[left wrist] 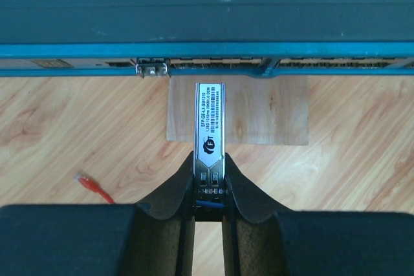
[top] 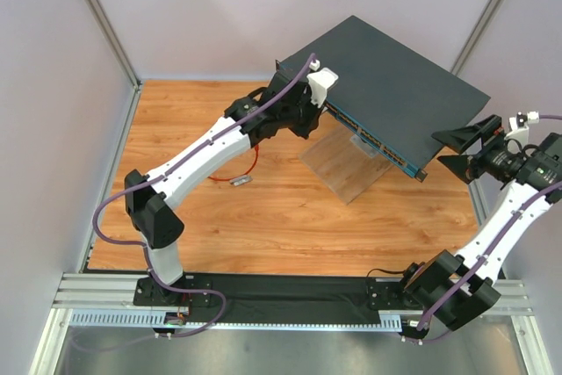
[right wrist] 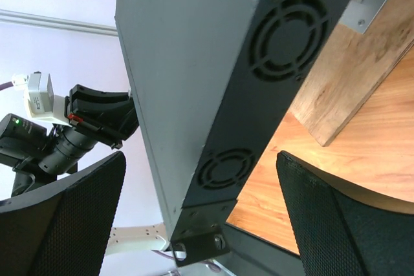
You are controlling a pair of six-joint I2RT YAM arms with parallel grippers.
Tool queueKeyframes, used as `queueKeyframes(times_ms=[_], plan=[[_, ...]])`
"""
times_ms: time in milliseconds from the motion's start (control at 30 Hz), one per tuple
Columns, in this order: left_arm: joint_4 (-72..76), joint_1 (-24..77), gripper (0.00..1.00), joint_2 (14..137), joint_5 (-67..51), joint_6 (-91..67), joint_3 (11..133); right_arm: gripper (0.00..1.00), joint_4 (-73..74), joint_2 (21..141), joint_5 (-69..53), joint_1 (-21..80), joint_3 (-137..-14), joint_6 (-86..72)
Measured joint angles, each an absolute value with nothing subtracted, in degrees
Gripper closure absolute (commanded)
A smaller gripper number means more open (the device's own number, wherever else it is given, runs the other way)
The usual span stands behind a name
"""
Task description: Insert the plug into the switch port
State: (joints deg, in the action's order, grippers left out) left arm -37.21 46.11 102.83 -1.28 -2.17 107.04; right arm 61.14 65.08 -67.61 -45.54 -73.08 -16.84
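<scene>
The plug [left wrist: 86, 181], a small red-booted connector on a thin red cable [top: 254, 162], lies on the wooden table, left of and apart from my left gripper [left wrist: 210, 163]. That gripper is shut on a silver labelled transceiver module [left wrist: 209, 114], which points at the switch's front face. The row of switch ports [left wrist: 220, 63] runs across that blue front, just beyond the module's tip. One port at the left holds a metal module [left wrist: 152, 67]. My right gripper [top: 457, 148] stands open at the right end of the switch [top: 395, 85], with the vented side [right wrist: 226, 127] between its fingers, untouched.
The switch is held up tilted above a wooden board [top: 338, 164]. A small grey stub [top: 239, 180] lies on the table near the red cable. Grey walls with metal rails close in the left, back and right sides.
</scene>
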Motion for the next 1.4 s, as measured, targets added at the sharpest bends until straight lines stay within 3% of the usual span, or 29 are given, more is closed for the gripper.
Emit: queueKeyframes(times_ms=[233, 433, 633, 733, 967, 1400], plan=[[-37.85, 46.11, 1.0, 105.23, -0.95, -3.38, 110.37, 0.01, 51.46, 65.28, -68.69, -42.87, -68.49, -22.72], [-38.02, 46.11, 1.0, 105.56, 0.19, -3.88, 110.43, 0.09, 45.19, 65.56, -68.62, -40.99, -67.02, -26.15], [-38.02, 46.11, 1.0, 106.02, 1.28, -4.4, 110.5, 0.41, 39.4, 65.91, -67.48, -39.05, -63.33, -29.95], [-38.44, 46.11, 1.0, 106.78, 1.78, -4.71, 111.35, 0.66, 38.63, 65.91, -67.72, -39.09, -62.17, -33.58], [-38.85, 46.11, 1.0, 106.96, 2.15, -5.41, 111.87, 0.99, 37.52, 65.47, -69.06, -39.62, -60.62, -39.7], [-38.98, 46.11, 1.0, 106.96, 2.28, -5.72, 112.09, 1.0, 35.73, 64.62, -68.86, -39.62, -59.53, -40.77]])
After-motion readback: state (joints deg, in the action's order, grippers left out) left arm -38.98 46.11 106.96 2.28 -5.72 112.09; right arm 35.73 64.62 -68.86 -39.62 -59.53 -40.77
